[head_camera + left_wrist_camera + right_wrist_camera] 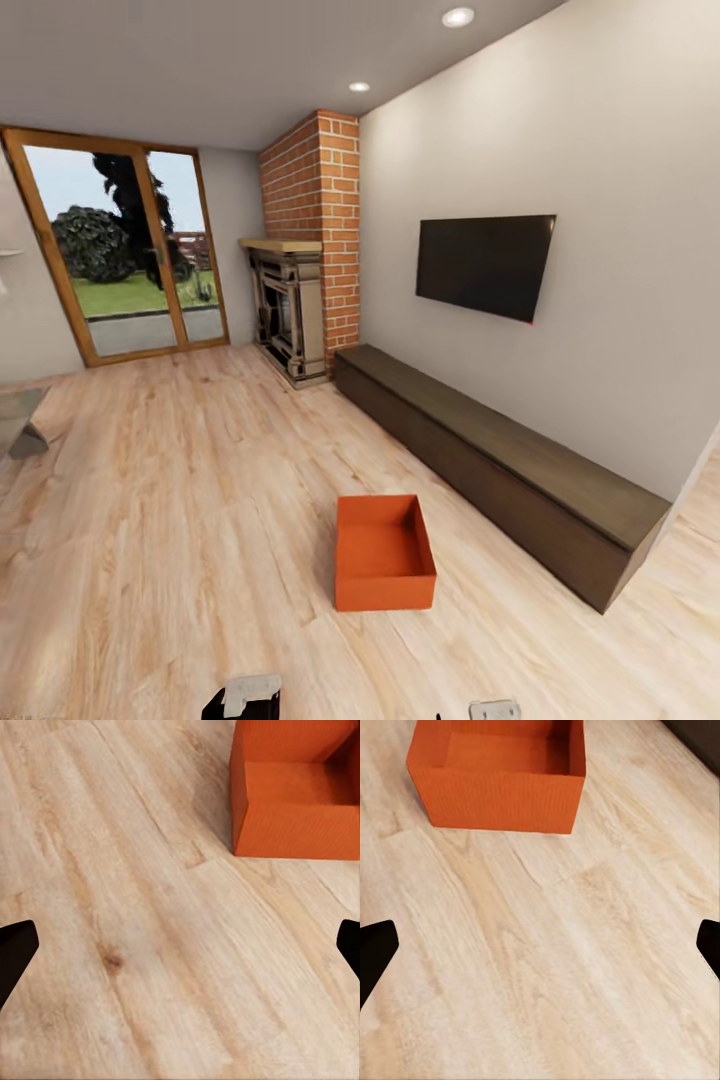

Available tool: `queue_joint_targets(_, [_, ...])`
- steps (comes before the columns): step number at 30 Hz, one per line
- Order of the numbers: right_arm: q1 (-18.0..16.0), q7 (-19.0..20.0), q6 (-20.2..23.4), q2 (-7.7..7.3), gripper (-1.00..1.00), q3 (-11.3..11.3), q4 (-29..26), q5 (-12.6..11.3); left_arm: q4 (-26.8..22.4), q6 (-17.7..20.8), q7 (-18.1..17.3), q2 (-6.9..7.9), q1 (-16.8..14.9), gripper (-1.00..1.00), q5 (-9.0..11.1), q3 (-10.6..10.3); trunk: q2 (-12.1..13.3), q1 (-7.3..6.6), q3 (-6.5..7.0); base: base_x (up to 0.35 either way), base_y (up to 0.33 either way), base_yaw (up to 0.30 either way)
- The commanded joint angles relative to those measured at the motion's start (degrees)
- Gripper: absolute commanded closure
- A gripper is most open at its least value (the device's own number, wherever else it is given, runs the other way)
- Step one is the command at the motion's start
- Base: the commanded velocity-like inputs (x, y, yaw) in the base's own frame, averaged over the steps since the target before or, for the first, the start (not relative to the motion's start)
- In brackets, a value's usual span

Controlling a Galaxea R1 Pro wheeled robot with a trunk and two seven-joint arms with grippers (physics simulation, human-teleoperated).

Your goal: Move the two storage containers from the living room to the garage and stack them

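Resting on the pale wood-plank floor (180, 520) at about six o'clock in the head view was one orange-red storage container (383, 552), a thin-walled open-top box whose long axis ran away from the robot, beside the long dark low cabinet (500, 460). Each wrist view cut part of it off. Both the left gripper (180, 952) and right gripper (540, 952) were spread wide, empty.

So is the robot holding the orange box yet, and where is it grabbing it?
No, nothing is held. Both grippers are open over bare wood floor, and the storage container sits ahead, untouched.
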Motion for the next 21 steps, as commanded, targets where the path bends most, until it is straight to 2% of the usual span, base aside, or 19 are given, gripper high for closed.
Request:
queue_joint_targets(1, [-0.03, -0.6, -0.04, -0.02, -1.0, 0.43, 0.03, 0.26, 0.07, -0.23, 0.32, 0.02, -0.07, -1.0, 0.54, -0.5, -0.03, 0.03, -0.07, 0.307, -0.178, 0.259])
queue_joint_targets(6, [-0.03, -0.6, -0.04, -0.02, -1.0, 0.43, 0.03, 0.22, 0.07, -0.24, 0.32, 0.03, -0.07, -1.0, 0.5, -0.5, -0.03, 0.03, -0.07, 0.311, -0.166, 0.239])
queue_joint_targets(10, [-0.03, -0.59, -0.03, -0.02, -1.0, 0.4, 0.03, 0.11, 0.07, -0.27, 0.32, 0.04, -0.07, -1.0, 0.51, -0.51, -0.03, 0.03, -0.07, 0.291, -0.052, 0.084])
queue_joint_targets(13, [-0.03, -0.6, -0.04, -0.02, -1.0, 0.43, 0.03, 0.09, 0.07, -0.29, 0.32, 0.04, -0.07, -1.0, 0.55, -0.51, -0.03, 0.03, -0.07, 0.086, -0.011, 0.011])
queue_joint_targets(17, [-0.03, -0.61, 0.0, -0.02, -1.0, 0.43, 0.03, 0.05, 0.07, -0.29, 0.32, 0.04, -0.07, -1.0, 0.57, -0.49, -0.03, 0.03, -0.07, 0.052, -0.001, -0.202])
queue_joint_targets(21, [-0.03, -0.57, -0.02, -0.02, -1.0, 0.43, 0.03, 0.01, 0.07, -0.29, 0.32, 0.04, -0.07, -1.0, 0.44, -0.58, -0.03, 0.03, -0.07, 0.229, 0.016, -0.252])
